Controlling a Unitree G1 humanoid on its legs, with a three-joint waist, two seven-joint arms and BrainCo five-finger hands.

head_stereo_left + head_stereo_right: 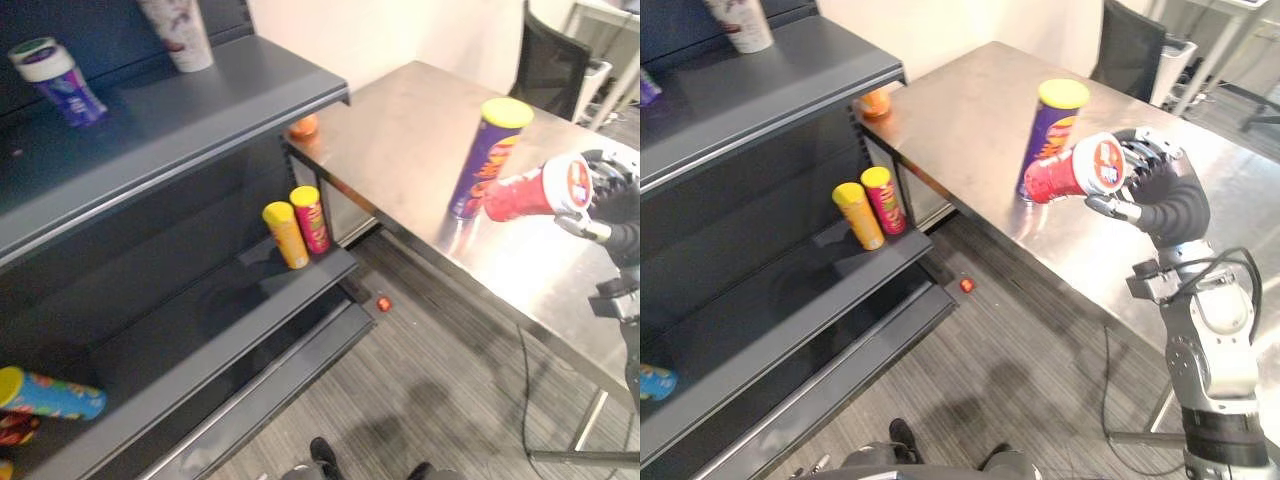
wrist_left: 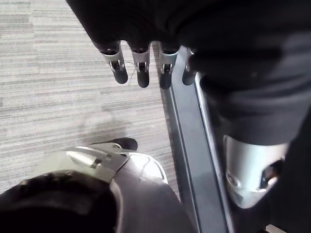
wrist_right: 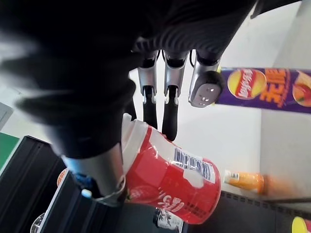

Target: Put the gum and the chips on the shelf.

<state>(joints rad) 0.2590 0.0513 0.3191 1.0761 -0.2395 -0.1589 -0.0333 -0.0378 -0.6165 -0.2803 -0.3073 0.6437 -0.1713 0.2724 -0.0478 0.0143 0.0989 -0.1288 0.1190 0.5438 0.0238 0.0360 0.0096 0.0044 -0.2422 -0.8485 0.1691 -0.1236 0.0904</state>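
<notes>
My right hand point(image 1: 1160, 195) is shut on a short red gum bottle point(image 1: 1070, 172) with a white lid, holding it on its side in the air above the steel table point(image 1: 400, 130). Its fingers point(image 3: 167, 97) and thumb wrap the red bottle point(image 3: 170, 179). Just beside it a tall purple chips can point(image 1: 488, 155) with a yellow lid stands upright on the table. A purple gum bottle point(image 1: 55, 80) with a white lid stands on the top shelf point(image 1: 200, 110) at the left. My left hand point(image 2: 141, 68) hangs open over the floor, holding nothing.
A yellow can point(image 1: 286, 235) and a pink can point(image 1: 311, 218) stand on the middle shelf. A blue can point(image 1: 50, 395) stands on it further left. A white cup point(image 1: 180, 35) stands on the top shelf. An orange bottle point(image 1: 304, 126) sits by the table's corner. A chair point(image 1: 555, 65) stands behind.
</notes>
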